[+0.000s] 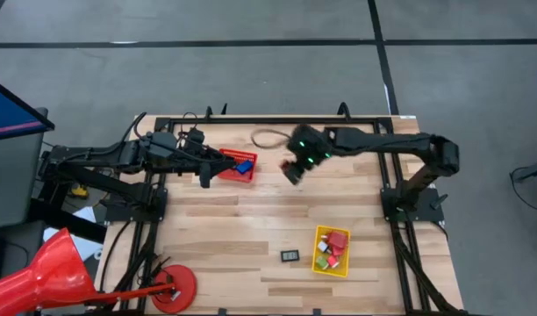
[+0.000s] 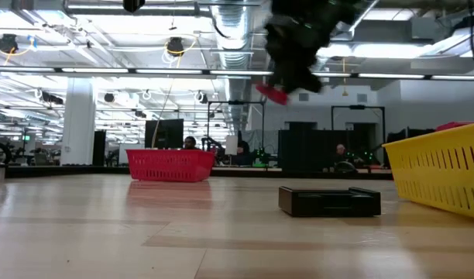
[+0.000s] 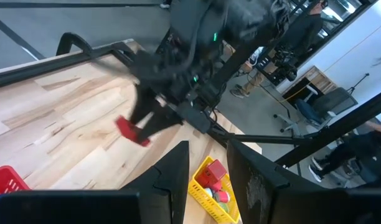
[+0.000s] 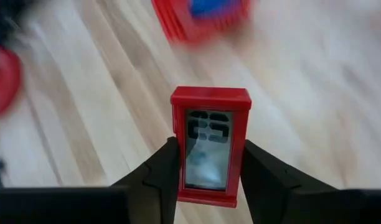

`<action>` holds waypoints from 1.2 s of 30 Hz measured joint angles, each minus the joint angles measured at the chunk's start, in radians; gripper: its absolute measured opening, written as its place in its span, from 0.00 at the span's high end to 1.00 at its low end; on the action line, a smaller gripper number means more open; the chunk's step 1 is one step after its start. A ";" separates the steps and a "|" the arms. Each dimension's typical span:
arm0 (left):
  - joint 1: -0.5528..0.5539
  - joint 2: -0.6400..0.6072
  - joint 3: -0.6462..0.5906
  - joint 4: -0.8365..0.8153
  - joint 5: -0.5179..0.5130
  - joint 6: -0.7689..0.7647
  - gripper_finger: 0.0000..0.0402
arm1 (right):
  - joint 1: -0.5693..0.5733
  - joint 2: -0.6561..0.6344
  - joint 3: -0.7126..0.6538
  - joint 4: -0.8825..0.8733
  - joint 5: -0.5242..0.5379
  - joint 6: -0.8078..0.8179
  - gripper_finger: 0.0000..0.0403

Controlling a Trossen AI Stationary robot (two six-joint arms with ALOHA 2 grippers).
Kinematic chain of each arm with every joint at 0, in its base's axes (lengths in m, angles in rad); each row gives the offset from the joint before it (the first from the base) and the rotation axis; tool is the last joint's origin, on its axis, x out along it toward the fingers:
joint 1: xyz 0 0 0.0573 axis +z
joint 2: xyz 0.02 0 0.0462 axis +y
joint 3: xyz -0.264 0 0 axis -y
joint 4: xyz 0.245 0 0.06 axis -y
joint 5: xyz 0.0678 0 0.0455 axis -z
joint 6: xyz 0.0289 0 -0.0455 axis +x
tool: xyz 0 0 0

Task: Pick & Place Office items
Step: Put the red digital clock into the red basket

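Right wrist view shows the right gripper [image 4: 206, 165] clamped on a small red-framed rectangular piece with a pale face [image 4: 209, 144], held in the air just beside the red mesh basket [image 1: 234, 166]. Over that basket's far side, the left gripper [image 3: 206, 171] hangs with fingers parted, empty.

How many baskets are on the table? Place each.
2. The red mesh basket lies beside the left gripper; the yellow rectangular plastic bin lies toward the table's opposite edge, on the right arm's side.
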 joint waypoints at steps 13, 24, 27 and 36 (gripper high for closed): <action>-0.002 0.000 0.000 0.005 0.000 0.001 0.74 | -0.077 0.536 0.640 0.000 -0.160 -0.069 0.65; -0.002 0.000 0.000 0.005 0.013 0.002 0.74 | -0.094 0.786 0.865 -0.066 -0.214 -0.072 0.65; -0.002 0.000 0.000 0.005 0.014 0.002 0.74 | -0.098 0.801 0.879 -0.076 -0.214 -0.072 0.65; -0.002 0.000 0.000 0.005 0.018 0.007 0.74 | -0.097 0.811 0.881 -0.065 -0.191 -0.070 0.56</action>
